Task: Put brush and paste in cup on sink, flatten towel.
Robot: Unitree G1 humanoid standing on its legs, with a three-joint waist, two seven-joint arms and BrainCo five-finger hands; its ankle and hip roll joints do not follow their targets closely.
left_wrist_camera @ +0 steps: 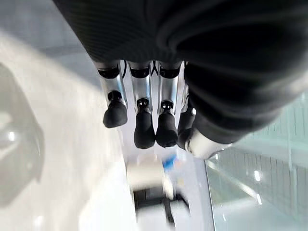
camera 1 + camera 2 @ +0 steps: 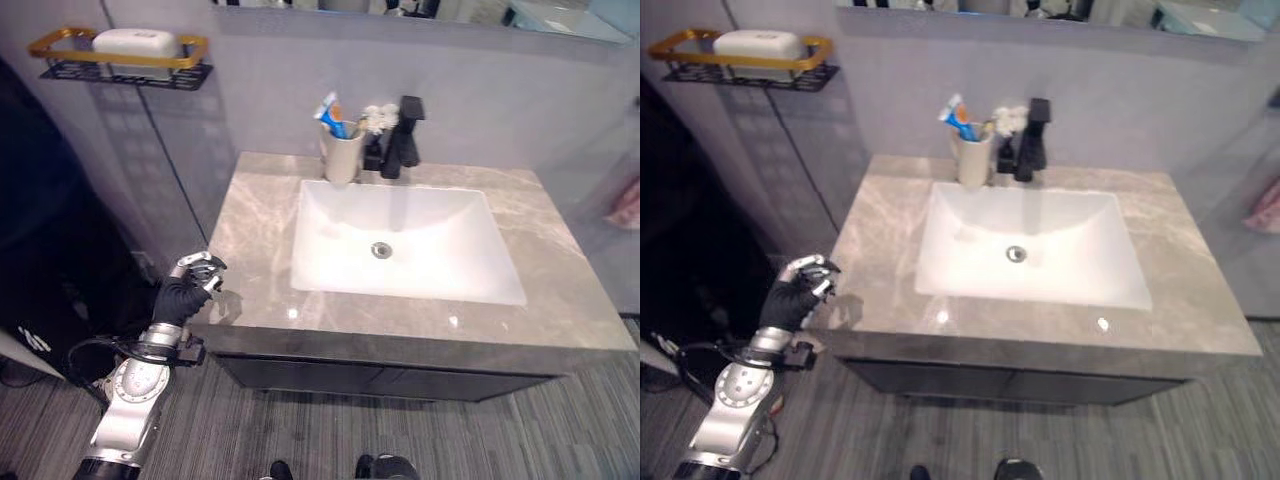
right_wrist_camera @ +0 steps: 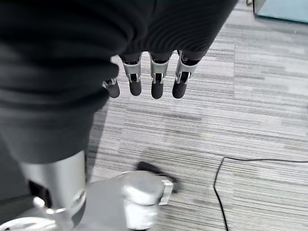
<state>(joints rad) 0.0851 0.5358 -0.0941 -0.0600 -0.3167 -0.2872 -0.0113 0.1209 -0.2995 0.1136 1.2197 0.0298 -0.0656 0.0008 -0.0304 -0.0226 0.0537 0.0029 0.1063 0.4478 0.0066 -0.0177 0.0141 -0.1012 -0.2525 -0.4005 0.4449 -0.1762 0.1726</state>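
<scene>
A beige cup (image 2: 342,155) stands at the back of the grey marble counter (image 2: 560,270), just left of the black faucet (image 2: 402,140). A blue-and-white toothpaste tube (image 2: 330,112) and a brush stick up out of it. My left hand (image 2: 185,295) hovers at the counter's front left corner with relaxed fingers (image 1: 144,130) holding nothing; the cup (image 1: 144,175) shows blurred far beyond them. My right hand (image 3: 154,82) hangs over the striped floor, fingers loose and empty. A pink cloth (image 2: 628,205) shows at the right edge.
A white basin (image 2: 400,240) is sunk in the middle of the counter. On the wall at upper left, a gold-rimmed wire shelf (image 2: 120,55) carries a white soap bar. A small white item (image 2: 378,118) sits by the faucet. A mirror runs above.
</scene>
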